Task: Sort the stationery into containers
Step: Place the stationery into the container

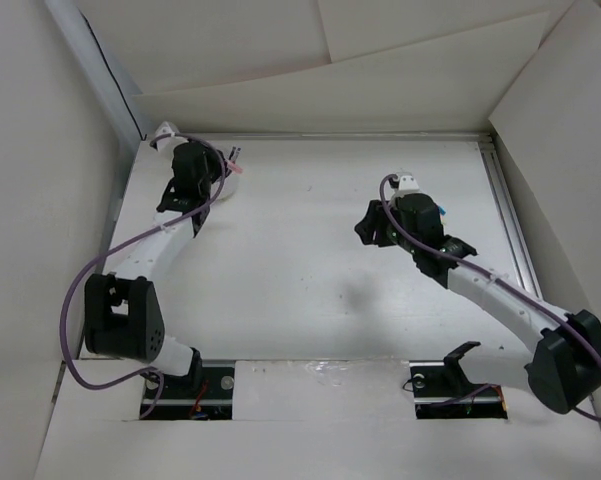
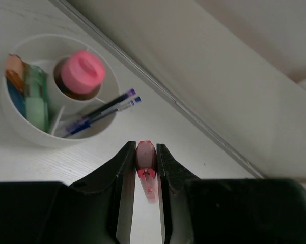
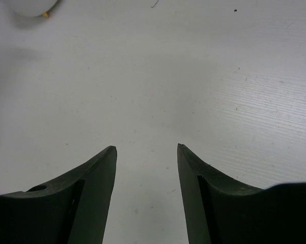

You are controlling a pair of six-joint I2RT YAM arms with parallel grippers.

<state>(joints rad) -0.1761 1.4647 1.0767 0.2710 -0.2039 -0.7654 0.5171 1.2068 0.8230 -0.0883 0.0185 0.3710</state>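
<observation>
Over at the far left corner of the white bench [image 1: 300,290], the left end effector [image 2: 145,150] is pinching a stubby pink piece of stationery [image 2: 145,161] between its dark fingers, and the piece runs lengthwise down the narrow gap. Just beyond the tips sits the round, low white plastic cup with inner dividers [image 2: 25,133]. Look inside: a short tube with a round pink cap [image 2: 82,71] stands in the middle well. Two thin blue pens [image 2: 99,113] lean out of the nearer compartment, their ends poking over the rim. Pale green pieces [image 2: 35,99] and an orange one [image 2: 13,67] are packed along the left wall. The pink piece is outside the cup, near the rim but apart from it. Across the bench, well away, the right end effector [image 3: 146,148] hangs with its fingers about half open. Nothing sits between them, just bare white surface below.
</observation>
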